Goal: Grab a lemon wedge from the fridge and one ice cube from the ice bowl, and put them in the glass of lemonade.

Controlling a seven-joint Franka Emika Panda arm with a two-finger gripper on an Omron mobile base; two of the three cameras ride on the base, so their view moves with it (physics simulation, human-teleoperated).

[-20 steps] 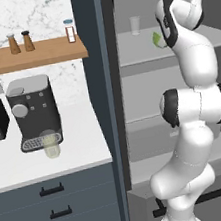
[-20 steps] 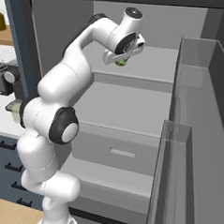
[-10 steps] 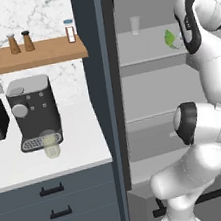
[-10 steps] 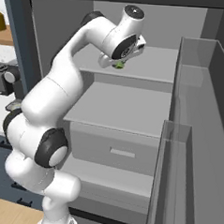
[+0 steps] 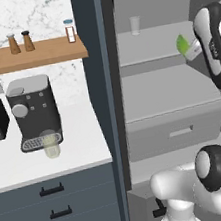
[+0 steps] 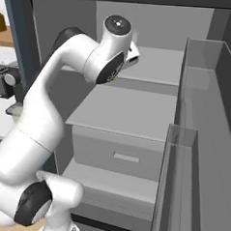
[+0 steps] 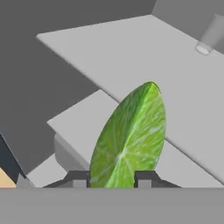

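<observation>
My gripper (image 7: pixel 112 177) is clamped on the lemon wedge (image 7: pixel 130 138), its green cut face between my fingertips (image 7: pixel 78 177). I hold it up inside the open fridge (image 5: pixel 170 93), above the shelf. The glass of lemonade (image 5: pixel 50 144) stands on the counter (image 5: pixel 44 158).

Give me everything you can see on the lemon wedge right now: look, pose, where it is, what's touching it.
The lemon wedge is bright green, with pale lines radiating across its flat cut face and a thin darker rind along the edge. In the hand view it stands on end, tip up and leaning slightly, with its lower part between the two dark tips of the gripper, which are closed against it. It touches no shelf. From the left base view it is a small green sliver in the open fridge, above the upper shelf.
</observation>
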